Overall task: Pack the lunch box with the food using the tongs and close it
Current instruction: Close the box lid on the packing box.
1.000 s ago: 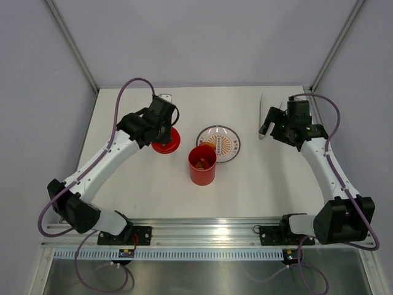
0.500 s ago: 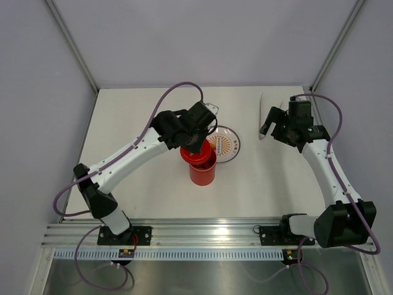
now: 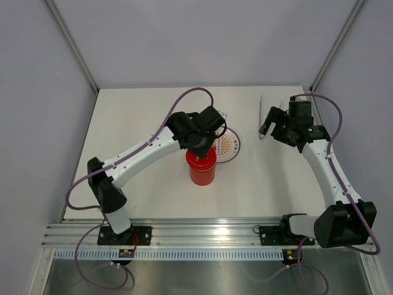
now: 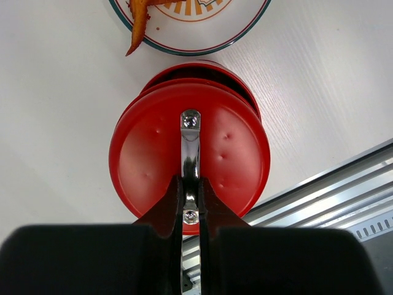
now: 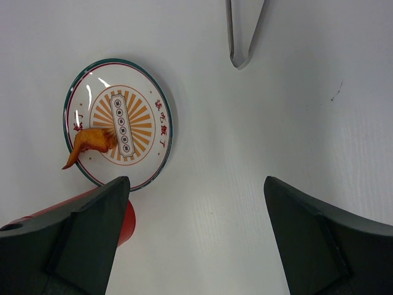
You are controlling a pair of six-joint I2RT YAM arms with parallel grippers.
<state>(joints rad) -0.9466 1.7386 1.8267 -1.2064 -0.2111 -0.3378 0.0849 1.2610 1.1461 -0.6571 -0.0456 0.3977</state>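
your counter (image 3: 135, 117) carries the red lunch box (image 3: 202, 174), with the plate (image 3: 232, 147) just at its 1 o'clock. your left tool (image 4: 191, 196) is pinched shut on the lid (image 4: 147, 160), held over the box. the tongs (image 5: 237, 60) lie at the plate's 2 o'clock, near your right tool (image 5: 195, 187), which is spread wide and empty. one fried piece (image 5: 92, 142) sits on the plate.

Can't see into the lunch box (image 4: 230, 77); its lid (image 4: 147, 160) covers nearly all the opening. Plate (image 4: 233, 24) is cut by the left wrist view's top edge, tongs (image 5: 237, 61) by the right's.
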